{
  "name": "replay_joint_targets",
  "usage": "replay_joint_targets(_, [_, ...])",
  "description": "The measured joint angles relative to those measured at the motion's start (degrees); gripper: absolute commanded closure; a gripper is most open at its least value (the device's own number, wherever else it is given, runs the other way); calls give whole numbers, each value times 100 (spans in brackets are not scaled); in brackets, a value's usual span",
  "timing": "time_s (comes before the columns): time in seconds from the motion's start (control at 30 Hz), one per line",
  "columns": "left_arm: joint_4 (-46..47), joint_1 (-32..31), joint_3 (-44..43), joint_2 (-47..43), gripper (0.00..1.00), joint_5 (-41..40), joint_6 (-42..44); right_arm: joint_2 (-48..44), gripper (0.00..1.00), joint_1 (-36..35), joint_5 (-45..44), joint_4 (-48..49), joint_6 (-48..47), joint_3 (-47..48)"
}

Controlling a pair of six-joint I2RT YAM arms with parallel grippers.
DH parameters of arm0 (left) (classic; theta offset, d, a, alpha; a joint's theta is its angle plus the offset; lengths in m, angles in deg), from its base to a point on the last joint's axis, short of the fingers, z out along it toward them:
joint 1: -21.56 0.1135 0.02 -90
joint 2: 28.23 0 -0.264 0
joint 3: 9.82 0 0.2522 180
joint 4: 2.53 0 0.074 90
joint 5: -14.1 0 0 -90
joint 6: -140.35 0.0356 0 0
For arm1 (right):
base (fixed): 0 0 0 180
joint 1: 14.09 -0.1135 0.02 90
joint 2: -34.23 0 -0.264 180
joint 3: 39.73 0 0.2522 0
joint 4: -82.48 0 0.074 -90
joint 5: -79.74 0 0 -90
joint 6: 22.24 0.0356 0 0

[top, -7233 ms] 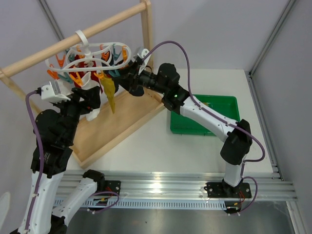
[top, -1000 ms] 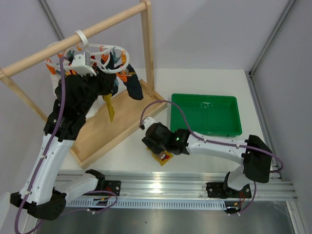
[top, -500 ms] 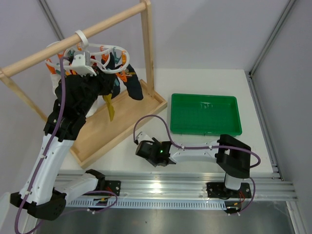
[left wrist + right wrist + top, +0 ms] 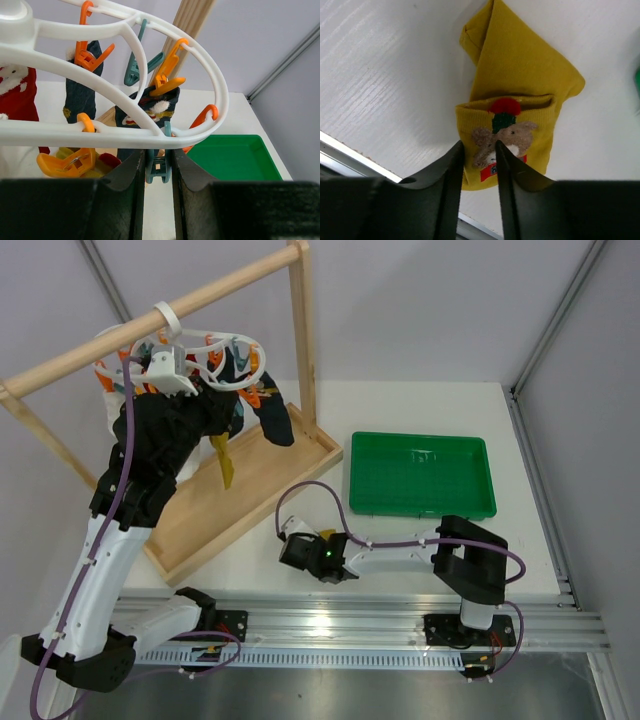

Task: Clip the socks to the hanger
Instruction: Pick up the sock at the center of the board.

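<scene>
The white hanger (image 4: 215,345) hangs by its hook from the wooden rack's bar, and one mustard-yellow sock (image 4: 222,460) dangles from it. My left gripper (image 4: 157,152) reaches up under the frame (image 4: 100,132), shut on a teal clip peg (image 4: 159,170). A second mustard-yellow sock (image 4: 520,90), with a bear patch, lies folded flat on the white table near the front edge. My right gripper (image 4: 479,145) is low over it, jaws narrow and astride the cuff's left edge, with flat fabric between them. Seen from above, the right gripper (image 4: 300,552) covers that sock.
A wooden rack (image 4: 300,330) with a tray base (image 4: 250,490) fills the left half. Dark navy socks (image 4: 275,425) and a red sock (image 4: 20,95) also hang from the hanger. A green tray (image 4: 430,480) sits at the right. The table's metal front rail lies just in front of my right gripper.
My right arm has folded in low along the front edge. Its gripper has come down over the yellow sock, and its jaws have narrowed. The left gripper has moved across and shut on the clip peg.
</scene>
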Motion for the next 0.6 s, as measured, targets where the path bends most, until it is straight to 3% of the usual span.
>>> replay_joint_targets(0.23, [2,0,11,0,99,0,0,-31,100,0,-72,-87,70,-72])
replay_joint_targets(0.4, [9,0,20,0,99,-2,0,-542,100,9,-199,-125,87,-212])
replay_joint_targets(0.6, [11,0,20,0,99,-2,0,-1906,100,184,-199,551,-107,-800])
